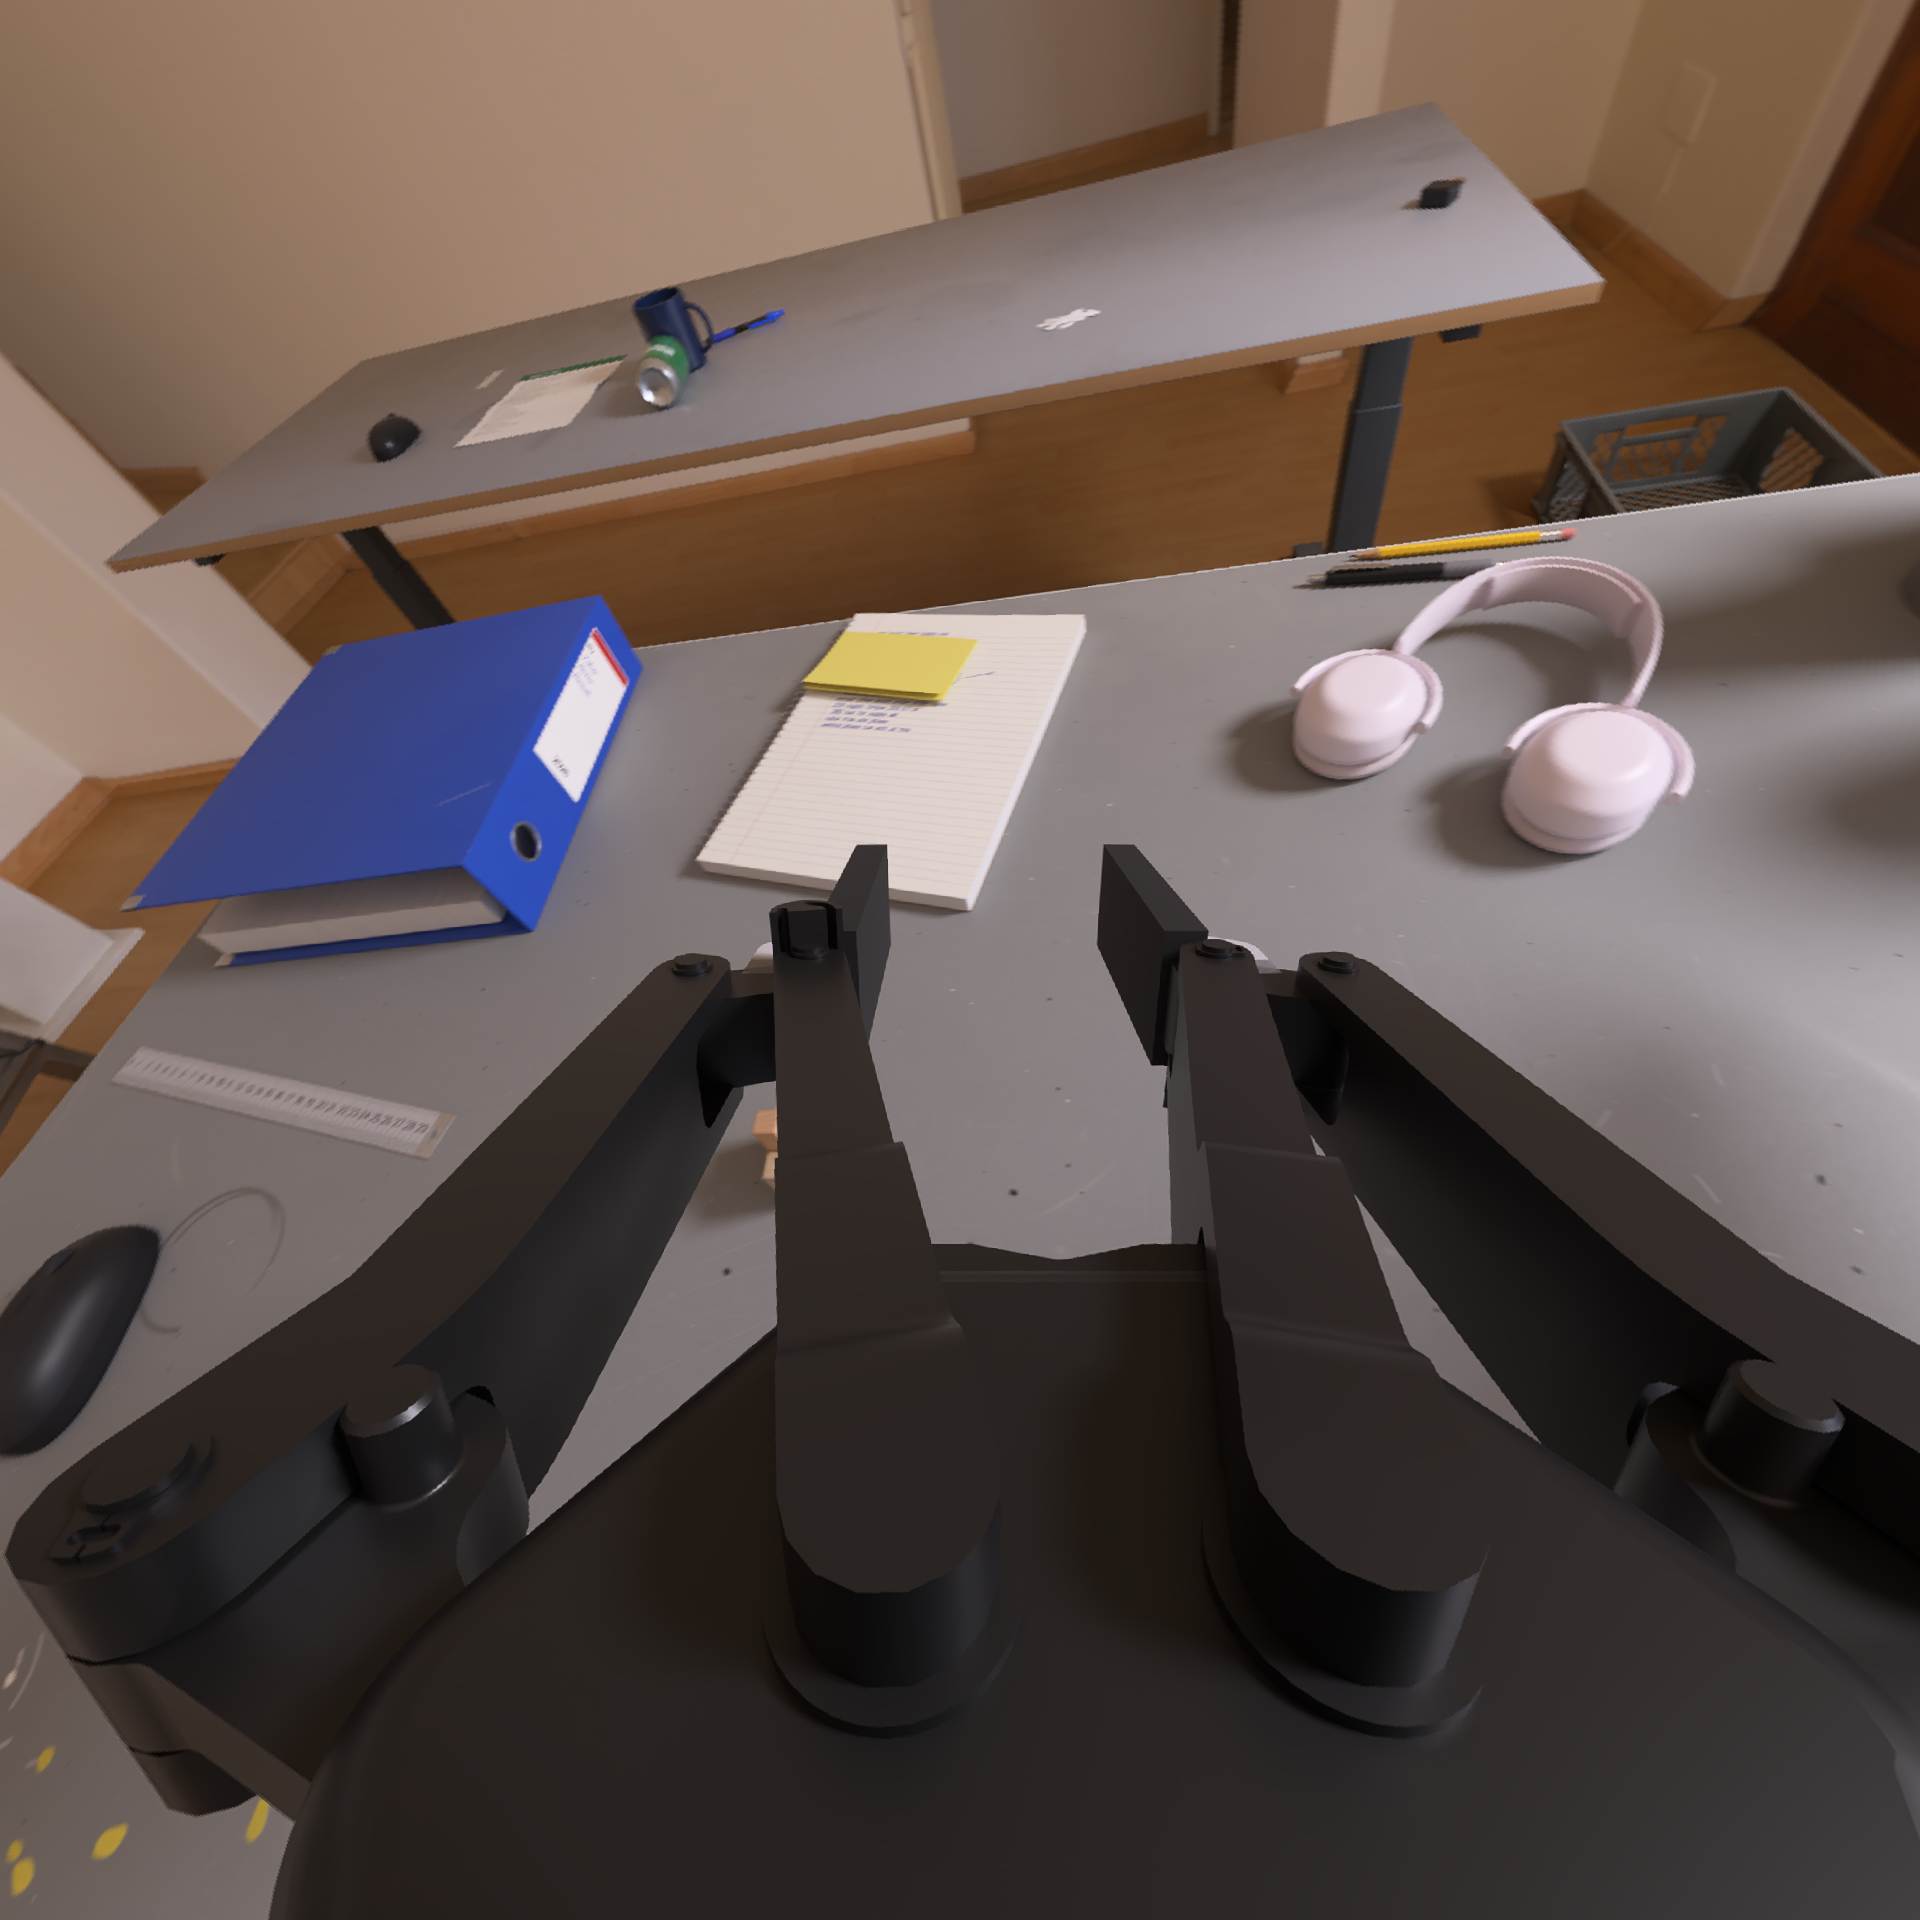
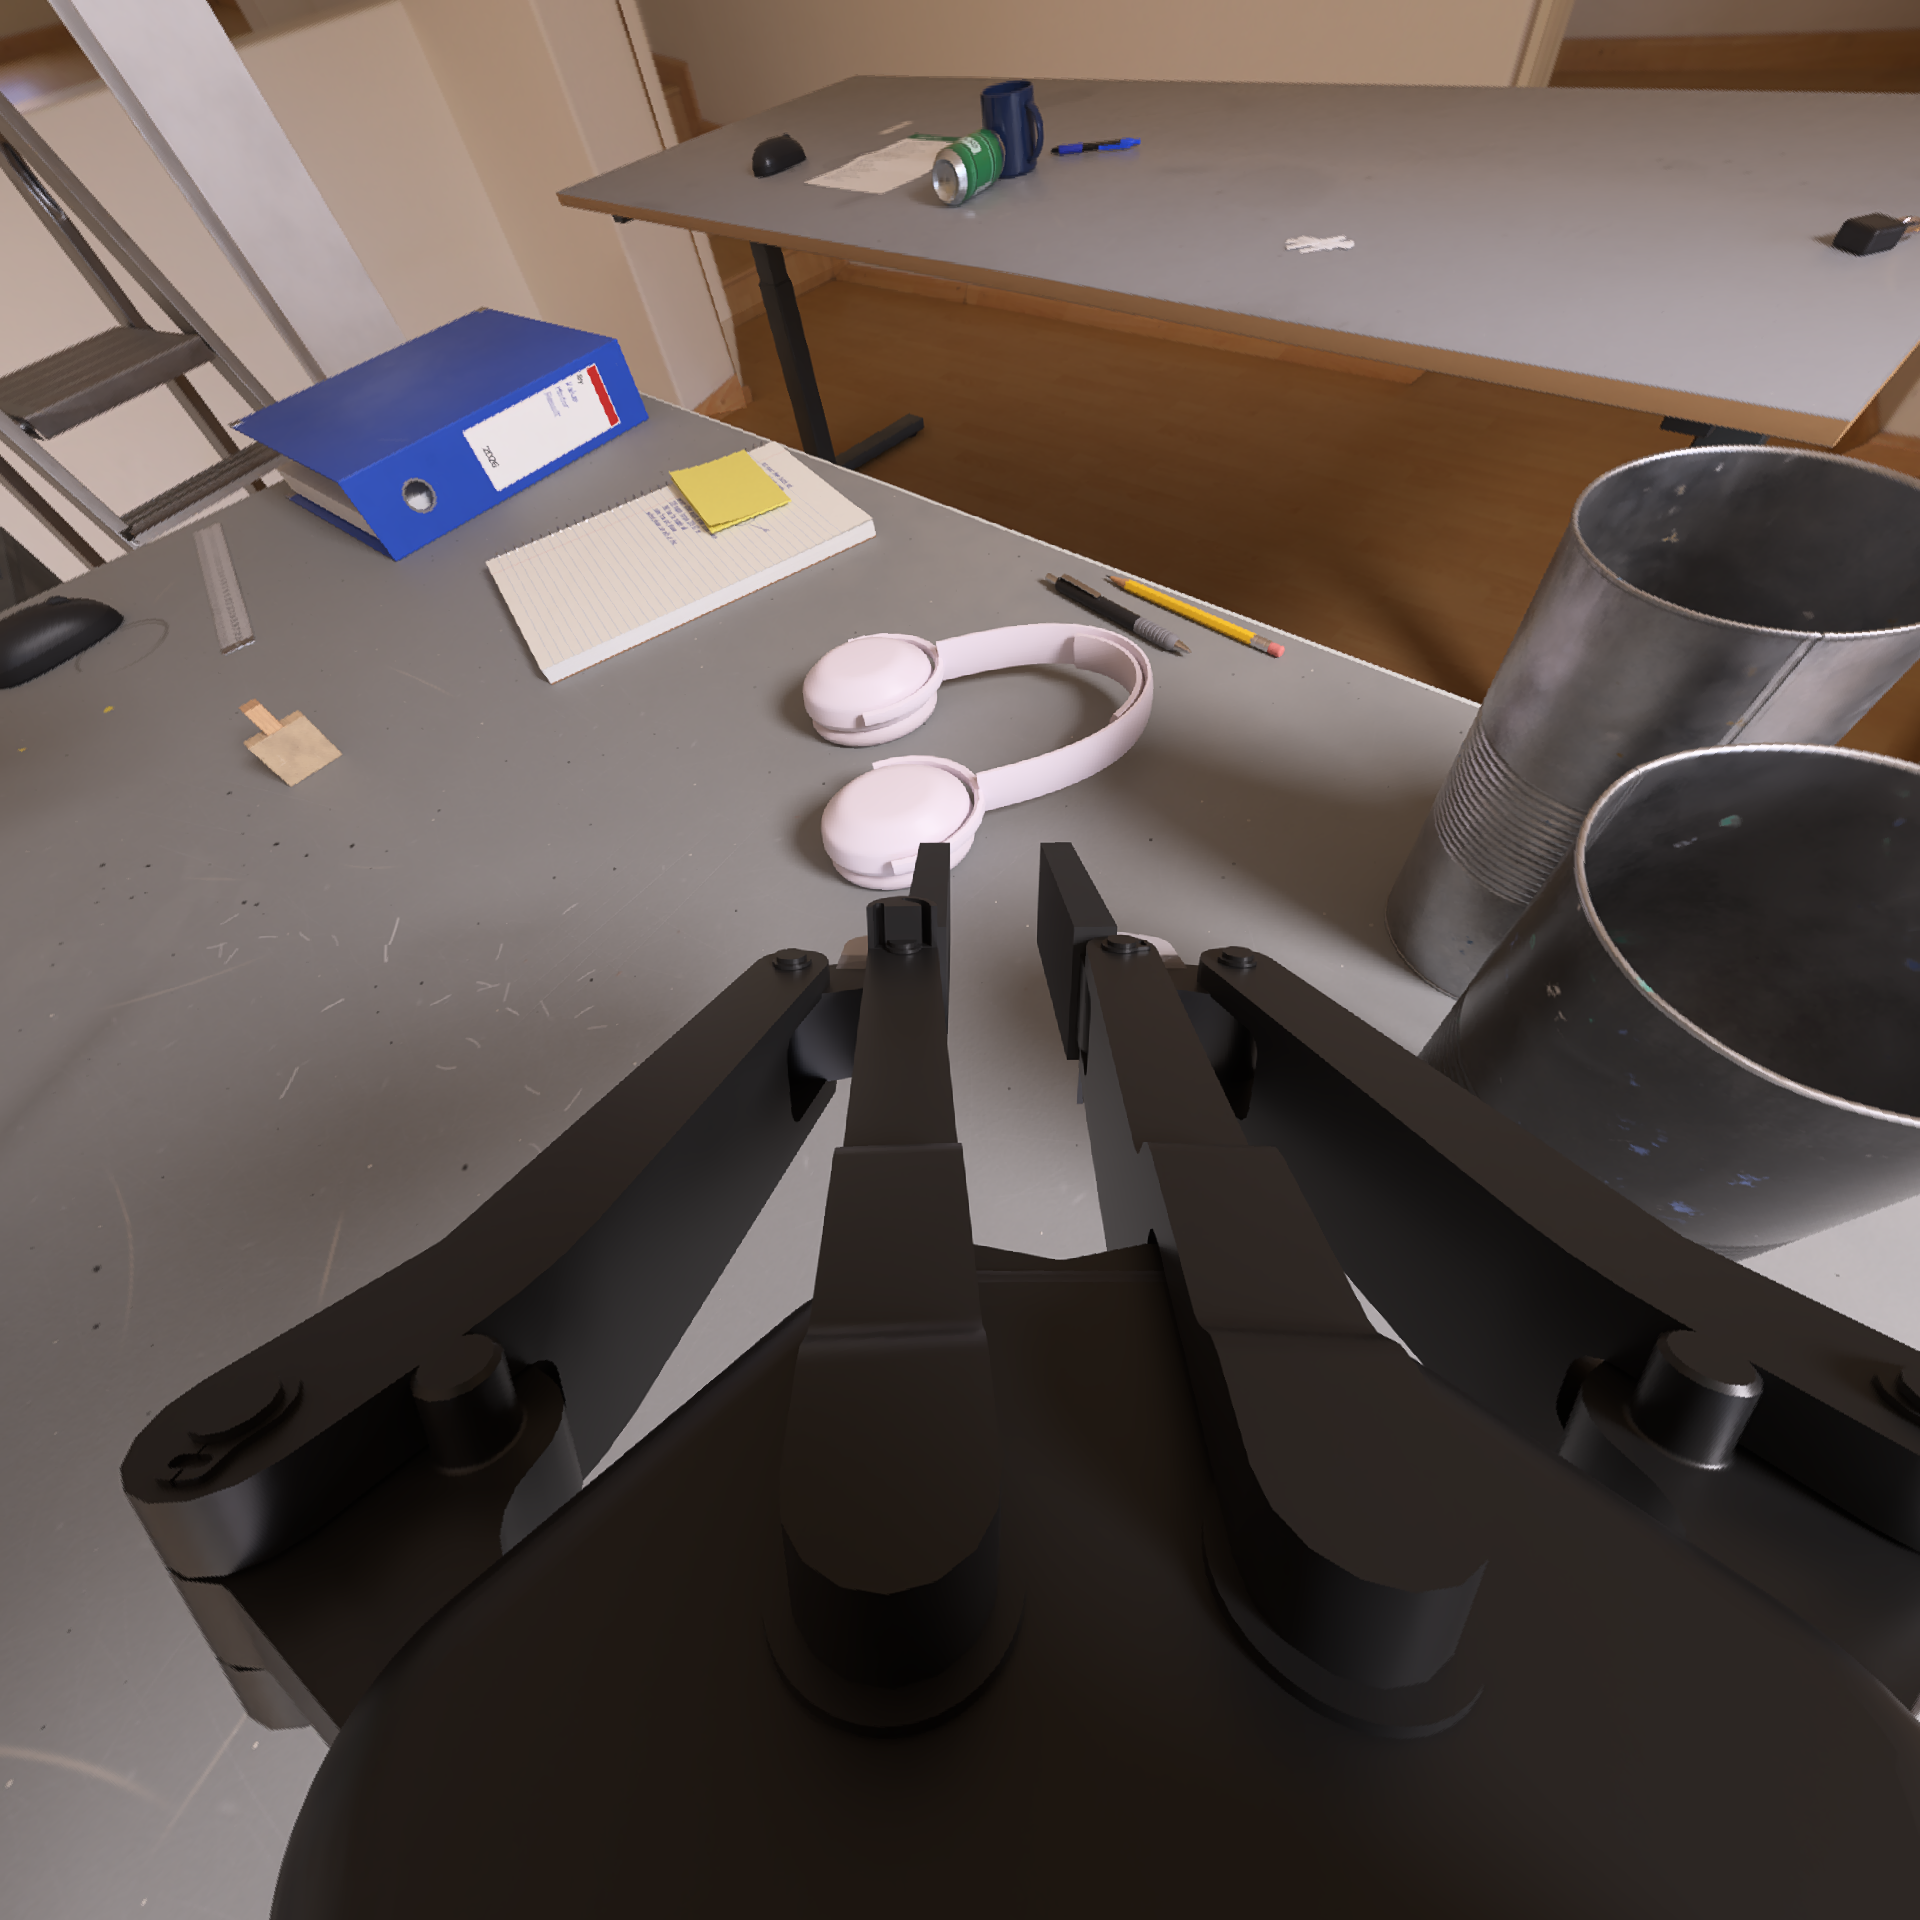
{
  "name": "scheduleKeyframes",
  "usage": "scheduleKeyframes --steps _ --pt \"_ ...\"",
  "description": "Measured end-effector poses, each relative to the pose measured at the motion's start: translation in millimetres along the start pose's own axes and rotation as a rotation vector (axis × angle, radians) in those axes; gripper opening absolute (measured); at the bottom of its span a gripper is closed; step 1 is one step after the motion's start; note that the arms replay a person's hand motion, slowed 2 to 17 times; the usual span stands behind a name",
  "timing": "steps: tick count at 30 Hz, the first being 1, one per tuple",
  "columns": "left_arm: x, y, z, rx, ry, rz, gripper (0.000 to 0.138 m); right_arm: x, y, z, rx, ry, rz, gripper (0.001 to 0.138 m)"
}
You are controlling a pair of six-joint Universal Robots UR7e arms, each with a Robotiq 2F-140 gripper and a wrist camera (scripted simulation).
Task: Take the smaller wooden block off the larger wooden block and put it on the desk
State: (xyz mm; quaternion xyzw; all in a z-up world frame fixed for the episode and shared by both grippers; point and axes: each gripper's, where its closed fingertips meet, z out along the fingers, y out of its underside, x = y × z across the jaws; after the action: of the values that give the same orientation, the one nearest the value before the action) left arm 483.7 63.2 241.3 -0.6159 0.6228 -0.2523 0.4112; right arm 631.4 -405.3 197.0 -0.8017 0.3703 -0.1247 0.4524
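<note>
In the right wrist view a flat larger wooden block (image 2: 303, 752) lies on the grey desk (image 2: 468, 935) at the far left. The smaller wooden block (image 2: 259, 714) sits at its far corner, touching it. My right gripper (image 2: 995, 883) is open and empty, well to the right of the blocks, with its tips near the pink headphones (image 2: 904, 821). My left gripper (image 1: 992, 904) is open and empty above the desk. Only a sliver of the wooden blocks (image 1: 767, 1143) shows in the left wrist view, behind the left finger's links.
A blue binder (image 1: 395, 769), a notepad (image 1: 914, 769) with a yellow note, a ruler (image 1: 281, 1101), a mouse (image 1: 73, 1330), a pencil (image 1: 1465, 543) and a pen lie on the desk. Two metal bins (image 2: 1704, 665) stand at the right. A second desk (image 2: 1351, 229) stands behind.
</note>
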Motion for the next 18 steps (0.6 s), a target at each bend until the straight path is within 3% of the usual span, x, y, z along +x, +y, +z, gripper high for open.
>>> scheduleKeyframes --steps 9,18 --pt "-57.8 20.5 10.6 -0.023 -0.055 -0.061 0.046 -3.4 -2.4 1.9 0.000 -0.001 -0.007 0.023" --pt "-95.3 51.4 42.3 -0.105 -0.072 -0.085 0.043 -7.1 -1.7 6.4 -0.022 0.004 -0.024 0.023"
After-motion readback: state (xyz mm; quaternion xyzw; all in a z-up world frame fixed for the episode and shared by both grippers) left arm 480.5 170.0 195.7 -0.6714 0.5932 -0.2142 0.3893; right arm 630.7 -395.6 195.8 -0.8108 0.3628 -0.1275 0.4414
